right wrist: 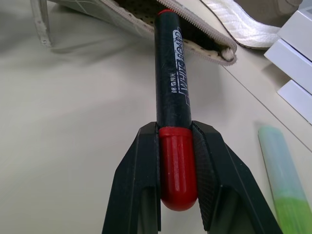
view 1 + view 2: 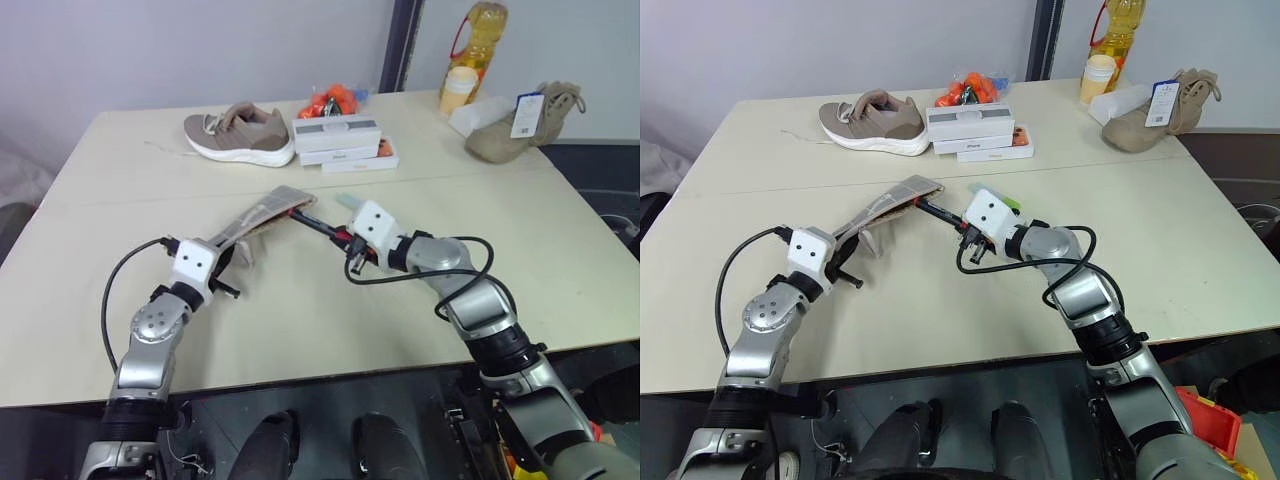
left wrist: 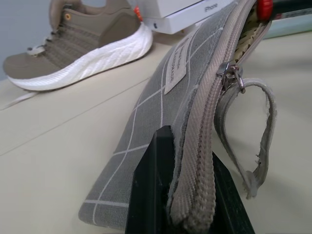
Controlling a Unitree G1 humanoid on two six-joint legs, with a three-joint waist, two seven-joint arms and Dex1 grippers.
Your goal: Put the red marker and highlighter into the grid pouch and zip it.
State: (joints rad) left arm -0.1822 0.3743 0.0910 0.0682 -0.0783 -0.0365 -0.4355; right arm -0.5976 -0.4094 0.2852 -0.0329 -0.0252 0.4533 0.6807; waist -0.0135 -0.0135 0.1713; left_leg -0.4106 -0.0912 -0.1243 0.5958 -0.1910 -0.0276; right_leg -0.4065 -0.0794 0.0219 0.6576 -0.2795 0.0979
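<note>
1. The left gripper (image 2: 243, 248) has its jaws closed on the near end of the grid pouch (image 2: 262, 214), pinching the zipper edge. It holds this end up from the counter (image 2: 300, 320).
2. The grid pouch is grey with thin white lines and has a small white label (image 3: 176, 68) on its side. It stretches from the left gripper toward the middle of the counter, tilted, with the open mouth at the far end.
3. The zipper slider (image 3: 229, 78) sits partway along the edge, and a cord pull (image 3: 253, 136) hangs down from it in a loop.
4. The right gripper (image 1: 178, 170) has its jaws narrow, clamped on the red cap of the red marker (image 1: 171, 73).
5. The black body of the red marker points away from the right gripper, and its far tip reaches the open mouth of the grid pouch. Whether the tip is already inside, I cannot tell for sure.
6. The highlighter (image 1: 282, 180), pale teal with a brighter green end, lies flat on the counter just beside the right gripper, apart from the pouch.
7. At the far side of the counter there is a brown sneaker (image 2: 238, 132), and next to it a stack of white boxes (image 2: 342, 140).
8. Further right stand a boot (image 2: 522, 122) with a tag and a bottle of yellow oil (image 2: 478, 30).
</note>
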